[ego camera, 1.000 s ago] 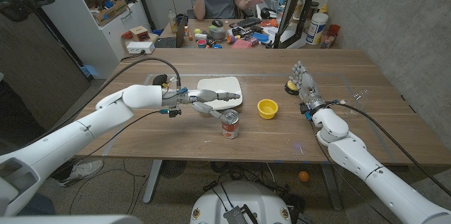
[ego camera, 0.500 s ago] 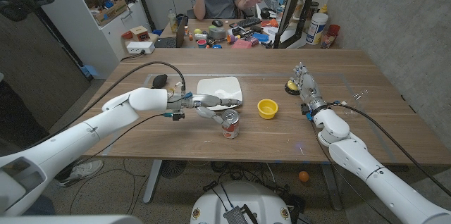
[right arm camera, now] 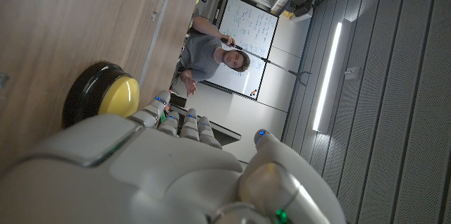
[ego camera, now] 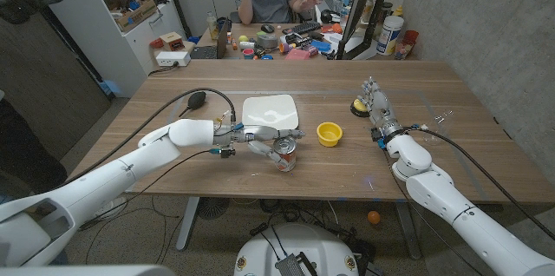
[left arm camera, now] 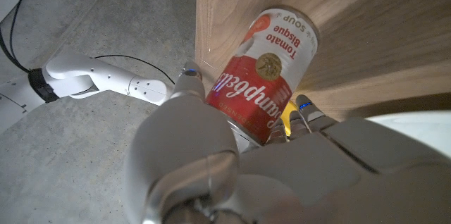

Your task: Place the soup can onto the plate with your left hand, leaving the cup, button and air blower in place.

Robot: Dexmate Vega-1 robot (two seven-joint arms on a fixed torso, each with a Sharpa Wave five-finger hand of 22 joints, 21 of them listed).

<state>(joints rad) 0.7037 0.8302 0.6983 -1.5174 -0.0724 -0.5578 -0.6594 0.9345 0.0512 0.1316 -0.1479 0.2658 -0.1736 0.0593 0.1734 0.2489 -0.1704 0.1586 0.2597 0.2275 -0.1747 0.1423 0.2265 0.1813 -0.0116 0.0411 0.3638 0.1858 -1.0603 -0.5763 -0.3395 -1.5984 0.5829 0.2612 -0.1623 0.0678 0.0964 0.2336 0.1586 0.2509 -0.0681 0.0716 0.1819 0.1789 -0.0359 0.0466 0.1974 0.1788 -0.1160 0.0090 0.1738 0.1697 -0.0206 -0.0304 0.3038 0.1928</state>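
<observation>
One can [ego camera: 284, 154], a red-and-white printed metal cylinder, stands near the table's [ego camera: 451, 150] front edge just in front of the one square white plate [ego camera: 270, 110], its long axis upright. The left hand [ego camera: 260, 135] has its fingers open around it, not gripping it. Also on the wood are one round yellow cup [ego camera: 329, 134], one black bulb blower [ego camera: 198, 99], and one yellow-domed button [right arm camera: 101, 96] beside the right hand [ego camera: 375, 104], which holds nothing, fingers straight and together.

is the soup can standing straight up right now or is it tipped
Standing straight up. The red and white soup can stands in the open left robot hand, near the white square plate.
</observation>
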